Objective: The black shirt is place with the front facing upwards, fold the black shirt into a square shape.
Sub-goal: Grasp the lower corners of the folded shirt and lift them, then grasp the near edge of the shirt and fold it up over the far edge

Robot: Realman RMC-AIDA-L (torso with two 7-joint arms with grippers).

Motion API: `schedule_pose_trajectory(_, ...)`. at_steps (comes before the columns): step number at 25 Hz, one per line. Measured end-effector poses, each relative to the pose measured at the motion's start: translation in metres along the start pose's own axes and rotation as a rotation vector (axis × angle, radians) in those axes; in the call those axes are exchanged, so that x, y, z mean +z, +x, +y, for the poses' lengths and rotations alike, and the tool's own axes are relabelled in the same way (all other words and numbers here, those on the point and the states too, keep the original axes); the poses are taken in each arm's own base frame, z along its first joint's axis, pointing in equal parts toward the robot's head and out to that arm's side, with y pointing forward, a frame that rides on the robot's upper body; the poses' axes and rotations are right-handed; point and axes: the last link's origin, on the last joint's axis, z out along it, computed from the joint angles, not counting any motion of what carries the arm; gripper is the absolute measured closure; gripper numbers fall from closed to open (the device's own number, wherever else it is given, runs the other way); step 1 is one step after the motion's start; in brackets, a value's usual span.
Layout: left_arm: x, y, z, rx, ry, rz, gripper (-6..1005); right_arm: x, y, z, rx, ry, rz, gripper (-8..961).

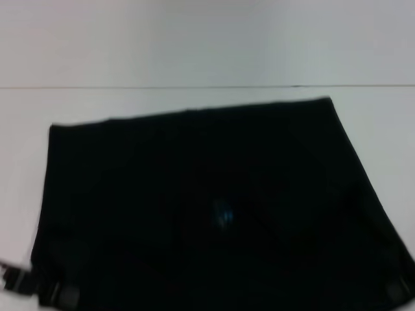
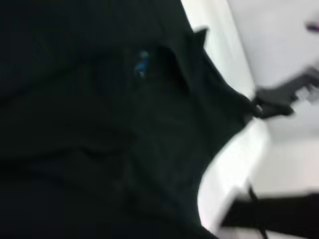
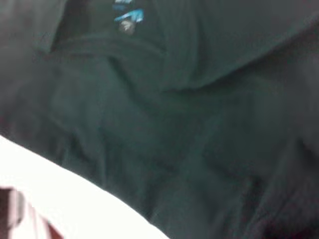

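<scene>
Sitting at near shirt corners: left gripper (image 1: pixel 61 295) at 7 o'clock, right gripper (image 1: pixel 397 289) at 5; left gripping the cloth, right's grip state untellable. Lying across white table (image 1: pixel 207 97), near edge lifted: black shirt (image 1: pixel 207 207), long axis 9-to-3, blue label (image 1: pixel 224 215) central, both arms equally near.

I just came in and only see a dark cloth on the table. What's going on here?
A two-armed robot is working on the black shirt, which lies spread across the white table with its near edge lifted. Its small blue neck label shows near the middle. The left gripper and the right gripper are at the shirt's two near corners, at the table's front edge. The left one is pinching the cloth; whether the right one is actually pinching it can't be made out. No "FREE!" print shows on the upward side.
</scene>
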Motion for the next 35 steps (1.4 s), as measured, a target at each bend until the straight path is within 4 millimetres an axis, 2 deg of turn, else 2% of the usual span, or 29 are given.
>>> schedule_pose_trajectory(4, 0.006, -0.014, 0.003, -0.028, -0.035, -0.090, 891, 0.010, 0.023, 0.006, -0.046, -0.085, 0.079, 883)
schedule_pose_trajectory(8, 0.009, -0.004, 0.003, -0.006, -0.030, -0.050, 885, 0.010, 0.018, 0.004, -0.040, -0.100, -0.003, 882)
schedule_pose_trajectory(13, -0.004, 0.034, -0.001, -0.010, 0.027, 0.168, 878, -0.013, -0.013, -0.003, 0.042, -0.113, -0.263, 883)
schedule_pose_trajectory(15, -0.012, 0.054, -0.008, -0.052, 0.081, 0.299, 876, -0.022, -0.029, -0.007, 0.087, -0.119, -0.392, 886)
schedule_pose_trajectory(19, -0.028, 0.079, -0.027, -0.121, 0.191, 0.525, 870, -0.029, -0.056, -0.017, 0.152, -0.112, -0.601, 888)
schedule_pose_trajectory(22, -0.033, 0.090, -0.036, -0.148, 0.233, 0.661, 866, -0.025, -0.073, -0.024, 0.193, -0.082, -0.720, 888)
schedule_pose_trajectory(25, -0.030, 0.097, -0.042, -0.144, 0.252, 0.747, 862, -0.019, -0.089, -0.023, 0.177, -0.065, -0.822, 888)
schedule_pose_trajectory(35, -0.012, 0.110, -0.057, -0.134, 0.361, 0.860, 848, 0.001, -0.134, -0.013, 0.106, 0.088, -0.928, 889)
